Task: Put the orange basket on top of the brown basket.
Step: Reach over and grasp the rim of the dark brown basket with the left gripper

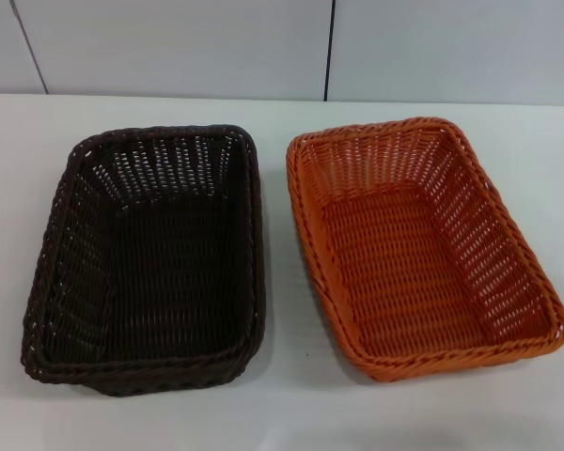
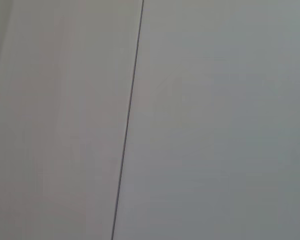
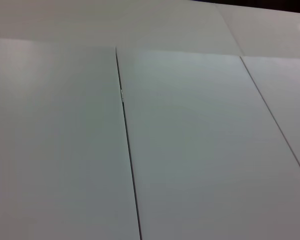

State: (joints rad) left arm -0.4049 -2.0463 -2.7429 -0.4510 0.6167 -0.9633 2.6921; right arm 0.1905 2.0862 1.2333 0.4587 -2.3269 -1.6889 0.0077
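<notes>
Two baskets on white table [image 1: 282, 413], side by side, apart, both upright and empty. Brown basket [image 1: 75, 282] on robot's left; orange basket [image 1: 531, 282] on right, narrow strip of table between. Neither gripper in any view — left open, right part open; position relative to baskets cannot be told. Wrist views show only pale panels [image 2: 215, 125] with dark seams [image 3: 129, 160].
</notes>
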